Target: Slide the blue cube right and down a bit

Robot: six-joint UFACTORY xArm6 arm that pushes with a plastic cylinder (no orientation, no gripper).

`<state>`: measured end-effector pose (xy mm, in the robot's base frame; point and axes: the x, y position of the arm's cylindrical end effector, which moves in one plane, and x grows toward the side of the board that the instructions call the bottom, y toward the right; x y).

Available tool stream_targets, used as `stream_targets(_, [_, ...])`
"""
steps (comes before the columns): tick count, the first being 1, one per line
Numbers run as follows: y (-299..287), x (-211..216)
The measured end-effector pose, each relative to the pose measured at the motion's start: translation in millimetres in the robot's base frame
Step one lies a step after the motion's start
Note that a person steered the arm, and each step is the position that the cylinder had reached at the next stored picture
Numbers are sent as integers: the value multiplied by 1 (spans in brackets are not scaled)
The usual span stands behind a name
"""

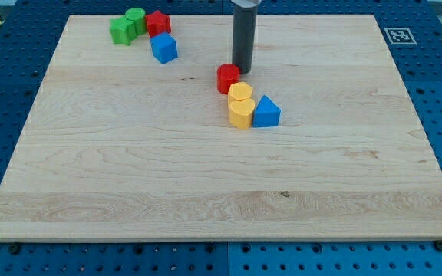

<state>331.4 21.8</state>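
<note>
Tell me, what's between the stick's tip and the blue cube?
The red cylinder, right beside my tip: the camera view shows only bare wooden board between that and the blue cube.

Bright, even overhead light, sharp focus throughout, with only short soft shadows and no glare.

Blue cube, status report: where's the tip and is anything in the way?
My tip at board's top centre, beside red cylinder, well right of blue cube. Blue cube untouched, beside red block. Its path right and down looks open.
</note>
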Motion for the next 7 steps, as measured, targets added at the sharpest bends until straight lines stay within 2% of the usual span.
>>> stream_targets(3, [-138,4])
stream_targets(4, [-187,-9])
stream_targets(5, [-194,-41])
stream_targets(6, [-146,-49])
stream_targets(7, [-53,-49])
